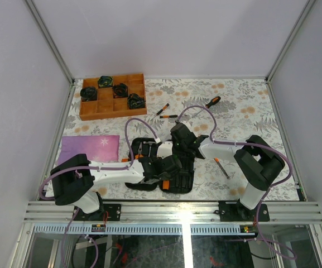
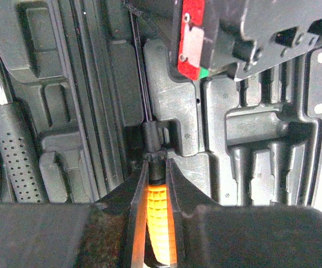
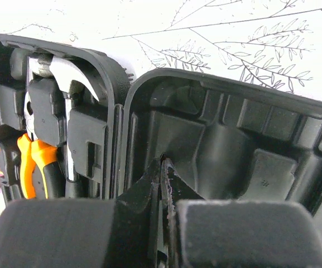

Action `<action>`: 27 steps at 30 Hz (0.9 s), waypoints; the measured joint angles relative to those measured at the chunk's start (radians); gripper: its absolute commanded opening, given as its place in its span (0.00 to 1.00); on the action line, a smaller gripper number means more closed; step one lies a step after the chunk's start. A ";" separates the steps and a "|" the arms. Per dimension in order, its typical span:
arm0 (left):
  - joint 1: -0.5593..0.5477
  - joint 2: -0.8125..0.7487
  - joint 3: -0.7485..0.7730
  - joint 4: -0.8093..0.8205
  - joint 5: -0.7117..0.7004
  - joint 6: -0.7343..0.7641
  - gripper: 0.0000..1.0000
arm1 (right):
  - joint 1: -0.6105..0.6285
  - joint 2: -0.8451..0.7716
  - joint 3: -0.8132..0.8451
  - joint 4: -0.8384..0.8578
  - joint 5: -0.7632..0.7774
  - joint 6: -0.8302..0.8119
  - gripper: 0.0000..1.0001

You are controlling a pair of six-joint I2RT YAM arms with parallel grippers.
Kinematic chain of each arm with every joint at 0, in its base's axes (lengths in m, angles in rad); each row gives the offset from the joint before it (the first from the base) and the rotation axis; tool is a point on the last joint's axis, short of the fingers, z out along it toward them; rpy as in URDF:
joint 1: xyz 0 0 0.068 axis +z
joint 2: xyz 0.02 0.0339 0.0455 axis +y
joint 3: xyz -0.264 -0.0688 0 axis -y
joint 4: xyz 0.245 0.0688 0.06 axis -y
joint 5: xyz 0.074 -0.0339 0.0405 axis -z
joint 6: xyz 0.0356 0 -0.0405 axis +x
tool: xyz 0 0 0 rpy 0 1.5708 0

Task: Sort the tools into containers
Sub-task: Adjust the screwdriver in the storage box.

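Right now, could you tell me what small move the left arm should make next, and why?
Probably press the screwdriver down into the groove in the case beneath it, then release: the left gripper is shut on its orange handle, and its shaft lines up with that groove.

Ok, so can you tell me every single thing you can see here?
Black hard tool case: one, black, open, middle of the table.
Steel hammer with black handle: one, silver and black, in the case's left half.
Orange-handled pliers: one, in the case beside the hammer.
Orange-handled screwdriver: one, held over the case slots.
Loose screwdrivers: four, black and orange; three behind the case, one to its right.
Brown wooden compartment tray: one, far left corner.
Dark green-black lumps: four, in the tray; too small to tell what.
Purple sheet: one, left of the case.
Floral tablecloth: one, covers the table.
Left gripper: shut on the orange-handled screwdriver.
Right gripper: shut, at the case.
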 measured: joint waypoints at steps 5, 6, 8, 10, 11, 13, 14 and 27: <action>0.000 -0.006 -0.007 0.011 -0.006 -0.005 0.00 | 0.000 -0.016 0.000 0.010 0.001 -0.001 0.00; 0.000 -0.013 -0.011 0.019 -0.005 -0.006 0.00 | 0.000 -0.019 0.000 0.009 0.000 -0.004 0.01; 0.001 -0.032 -0.020 0.034 -0.005 -0.011 0.01 | 0.000 -0.024 0.000 0.008 0.000 -0.015 0.04; 0.002 -0.041 -0.019 0.032 -0.005 -0.011 0.07 | 0.000 -0.032 0.000 0.003 -0.002 -0.027 0.07; 0.003 -0.043 -0.018 0.029 -0.003 -0.011 0.11 | 0.000 -0.038 0.001 -0.004 -0.006 -0.034 0.08; 0.004 -0.044 -0.010 0.014 0.005 -0.009 0.16 | 0.002 -0.059 0.002 -0.034 -0.019 -0.047 0.10; 0.005 -0.044 -0.002 0.001 0.013 -0.004 0.19 | 0.004 -0.073 0.004 -0.055 -0.027 -0.054 0.12; 0.022 -0.139 0.110 -0.108 0.063 0.038 0.38 | -0.019 -0.379 0.023 -0.208 0.068 -0.132 0.32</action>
